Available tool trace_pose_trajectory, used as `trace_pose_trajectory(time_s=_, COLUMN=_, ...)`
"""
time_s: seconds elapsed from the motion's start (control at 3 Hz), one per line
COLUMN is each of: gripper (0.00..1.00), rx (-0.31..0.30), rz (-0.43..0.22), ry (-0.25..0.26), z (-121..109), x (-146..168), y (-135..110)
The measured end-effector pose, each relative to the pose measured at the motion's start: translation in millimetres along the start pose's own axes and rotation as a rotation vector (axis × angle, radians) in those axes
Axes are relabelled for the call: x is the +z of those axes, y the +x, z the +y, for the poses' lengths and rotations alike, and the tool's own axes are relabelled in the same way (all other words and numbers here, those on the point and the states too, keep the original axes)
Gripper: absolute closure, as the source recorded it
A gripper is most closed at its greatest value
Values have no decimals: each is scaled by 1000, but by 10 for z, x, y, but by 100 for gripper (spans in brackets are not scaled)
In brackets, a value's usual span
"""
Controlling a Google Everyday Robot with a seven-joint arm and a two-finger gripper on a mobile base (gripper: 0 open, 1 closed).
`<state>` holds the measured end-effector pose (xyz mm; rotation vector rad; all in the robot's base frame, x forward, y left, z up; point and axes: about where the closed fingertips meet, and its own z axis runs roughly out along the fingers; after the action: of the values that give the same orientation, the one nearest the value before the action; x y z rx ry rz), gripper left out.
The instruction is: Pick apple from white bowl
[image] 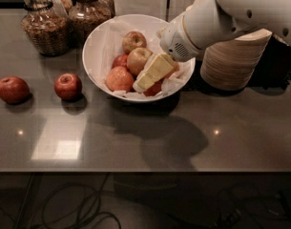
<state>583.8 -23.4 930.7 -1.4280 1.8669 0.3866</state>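
The white bowl (94, 42) with crumpled paper lining stands at the middle back of the dark table. It holds several apples. The pale yellow-green apple (137, 59) lies in the middle on top of the pile, with another pale apple (134, 40) behind it and orange-red apples (119, 78) in front and beside it. My gripper (143, 81) reaches in from the right, angled down to the left over the bowl's right half. Its tip is just right of and below the pale apple, above a red apple that it partly hides.
Two deep red apples (12, 89) (67, 86) lie on the table left of the bowl. Two glass jars (42, 25) (90, 8) stand at the back left. A stack of beige disposable bowls (233, 61) stands right of the bowl, behind my arm.
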Motion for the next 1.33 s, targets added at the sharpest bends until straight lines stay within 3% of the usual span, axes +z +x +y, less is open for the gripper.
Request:
trace_pose_trajectory(time_s=0.33, gripper=7, rx=0, rz=32, ry=-2, z=-69, x=161, y=71)
trace_pose_trajectory(time_s=0.67, gripper=2, rx=-2, rz=41, ry=-8, z=-228, x=293, y=101)
trace_pose_trajectory(time_s=1.0, gripper=4, rx=1, rz=37, ry=-19, z=-283, x=337, y=85)
trace_pose_trajectory(time_s=1.33, gripper=23, rx=1, rz=37, ry=-19, z=-283, x=338, y=85)
